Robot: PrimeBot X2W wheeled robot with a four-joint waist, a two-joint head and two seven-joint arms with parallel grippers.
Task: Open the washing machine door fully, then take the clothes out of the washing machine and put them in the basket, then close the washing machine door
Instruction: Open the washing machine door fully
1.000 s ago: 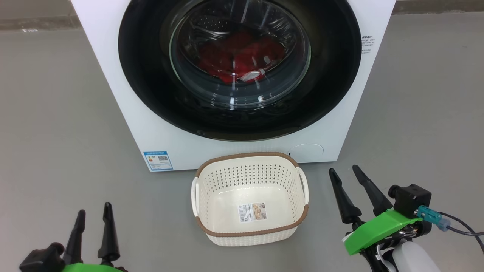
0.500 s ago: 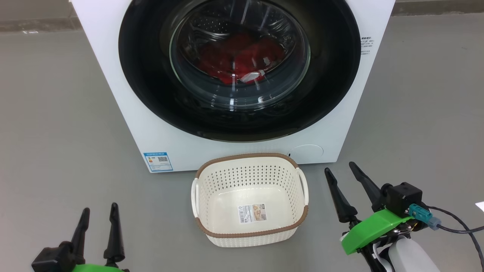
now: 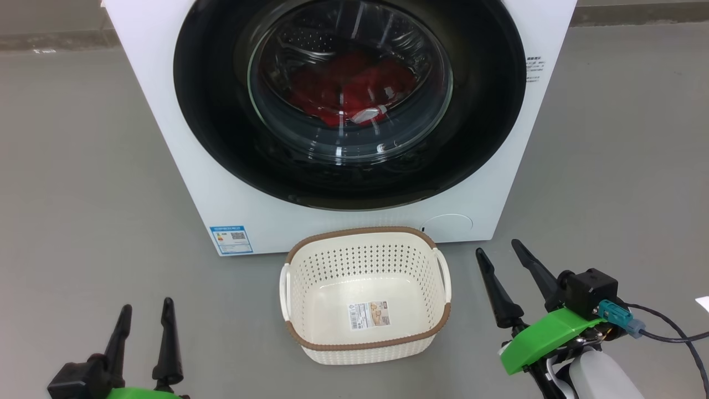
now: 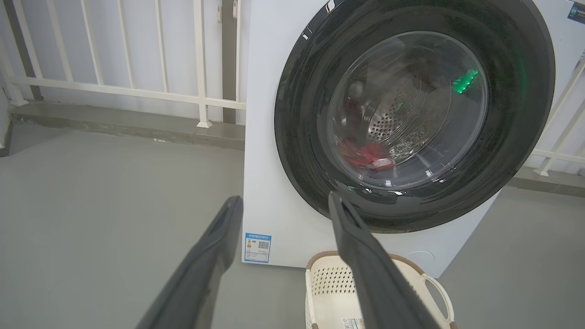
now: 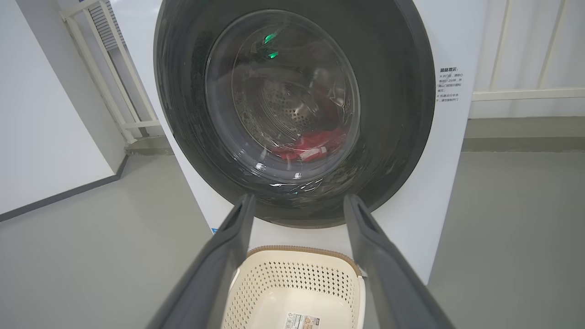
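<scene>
From my head I saw one washing machine, its one washing machine door shut over one red heap of the clothes. One basket sat on the floor just before it, between my left gripper and right gripper, both spread wide and holding nothing. My left wrist looked past two parted fingers at that door; my right wrist's two fingers stood apart, the basket showing between them.

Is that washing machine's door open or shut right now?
Shut. The washing machine door lies flat against the front of the white washing machine, and the red clothes show only through its glass bowl.
</scene>
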